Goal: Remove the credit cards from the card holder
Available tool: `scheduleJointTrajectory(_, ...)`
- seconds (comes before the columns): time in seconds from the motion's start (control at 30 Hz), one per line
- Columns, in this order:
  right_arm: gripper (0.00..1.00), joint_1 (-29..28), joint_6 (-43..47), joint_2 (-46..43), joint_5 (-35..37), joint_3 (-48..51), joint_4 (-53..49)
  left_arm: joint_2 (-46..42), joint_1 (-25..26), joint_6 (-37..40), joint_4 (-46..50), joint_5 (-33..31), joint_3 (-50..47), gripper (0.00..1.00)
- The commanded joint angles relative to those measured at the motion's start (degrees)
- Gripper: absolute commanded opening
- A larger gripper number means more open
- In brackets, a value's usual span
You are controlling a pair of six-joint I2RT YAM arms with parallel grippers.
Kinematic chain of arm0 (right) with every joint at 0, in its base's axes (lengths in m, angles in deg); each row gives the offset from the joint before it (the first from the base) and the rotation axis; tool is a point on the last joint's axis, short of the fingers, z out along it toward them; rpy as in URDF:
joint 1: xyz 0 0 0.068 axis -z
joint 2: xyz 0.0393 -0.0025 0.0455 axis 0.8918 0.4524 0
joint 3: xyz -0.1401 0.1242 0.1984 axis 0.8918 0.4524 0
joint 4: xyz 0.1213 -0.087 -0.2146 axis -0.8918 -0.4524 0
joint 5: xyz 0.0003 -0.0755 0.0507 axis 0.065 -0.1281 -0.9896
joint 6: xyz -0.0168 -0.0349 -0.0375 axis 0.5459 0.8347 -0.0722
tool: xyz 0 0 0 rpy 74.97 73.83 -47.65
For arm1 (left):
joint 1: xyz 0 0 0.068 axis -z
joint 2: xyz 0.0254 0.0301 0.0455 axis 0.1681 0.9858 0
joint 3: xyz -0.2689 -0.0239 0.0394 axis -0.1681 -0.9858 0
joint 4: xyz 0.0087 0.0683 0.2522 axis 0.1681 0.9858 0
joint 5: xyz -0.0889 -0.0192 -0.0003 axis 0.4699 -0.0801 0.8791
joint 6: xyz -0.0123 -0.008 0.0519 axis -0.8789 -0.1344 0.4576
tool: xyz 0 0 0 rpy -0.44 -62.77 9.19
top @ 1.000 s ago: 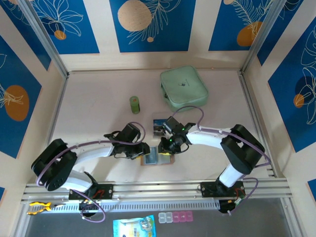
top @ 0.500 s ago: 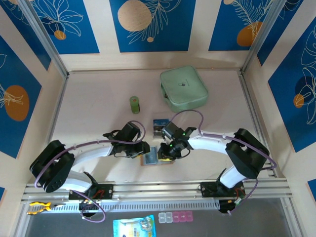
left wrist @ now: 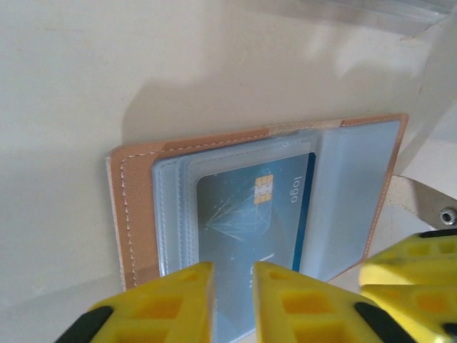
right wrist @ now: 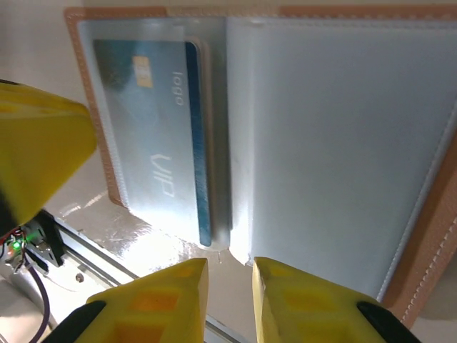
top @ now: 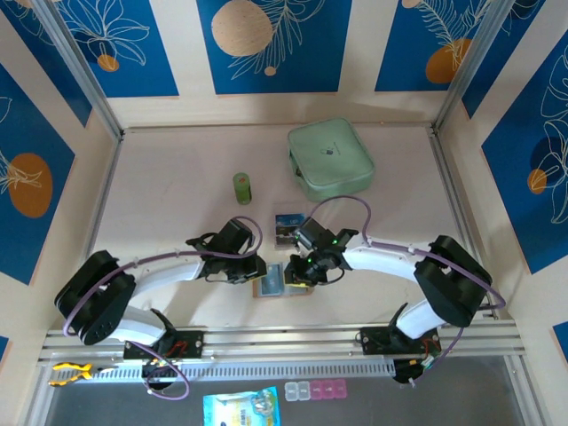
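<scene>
Tan leather-look bifold card holder lies open flat on the pale table, grey-blue clear pockets facing up. A blue credit card with gold chip sits in the pocket on its left half, just a thin strip of its edge showing past the pocket toward the middle fold.

Left gripper: yellow jaws narrow, a slim gap between them. The near edge of the card and its pocket lies right at that gap, and the rest of the holder spreads out ahead of the tips. Cannot tell if the jaws actually pinch the card.

Right gripper: yellow jaws narrow too. The bottom edge of the clear pocket leaf at the holder's middle fold runs down into the gap. The blue card lies ahead and left of these jaws, the empty right pocket ahead and right. Grip or just touching, cannot tell.

Top view: both grippers meet over the holder, left jaws at its left end, right jaws at its right end, near each other. A second small printed card lies flat on the table just beyond the right jaws, apart from the holder. A small green cylinder and a mint-green zip case sit farther beyond both jaws.
</scene>
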Motion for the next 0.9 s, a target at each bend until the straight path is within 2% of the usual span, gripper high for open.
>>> scheduleJointTrajectory(0.0, 0.25, 1.0, -1.0, -0.1, -1.9, -1.3, 1.1, 1.2, -0.5, 0.7, 0.5, 1.1, 0.8, 0.16)
scheduleJointTrajectory(0.27, 0.24, 1.8, -1.6, 4.9, -6.7, -3.3, 6.8, 2.5, -0.4, 1.1, 0.0, 1.8, 0.5, 0.09)
scheduleJointTrajectory(0.63, 0.21, 2.3, -1.5, 9.3, -8.4, -4.4, 9.7, 3.2, -0.5, 2.1, 1.9, 0.8, 0.8, 0.07)
scheduleJointTrajectory(0.87, 0.24, 2.4, -1.3, 11.3, -8.5, -4.3, 9.9, 3.3, -0.4, 2.1, 1.9, 0.5, 0.4, 0.07)
